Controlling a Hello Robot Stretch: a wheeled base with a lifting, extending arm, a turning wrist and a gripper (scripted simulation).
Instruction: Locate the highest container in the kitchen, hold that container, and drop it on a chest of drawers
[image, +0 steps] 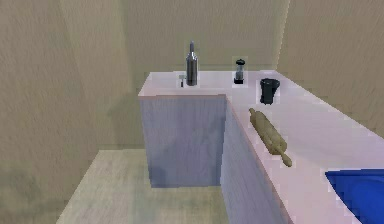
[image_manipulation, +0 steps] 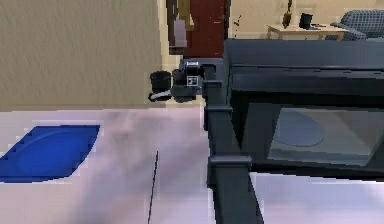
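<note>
The dark arm (image_manipulation: 228, 165) reaches across the desk (image_manipulation: 130, 150) to the claw (image_manipulation: 181, 84), with the dark cup (image_manipulation: 158, 86) just beside its far end, so I cannot tell if it holds the cup; grasping seems in hand, and next it needs a clean lift.

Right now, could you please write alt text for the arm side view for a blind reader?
The robot's dark square arm bar stretches over a pale countertop, its gripper near a small black cup; whether it holds anything cannot be told. A flat blue rectangle lies at left, a black microwave oven at right.
</note>
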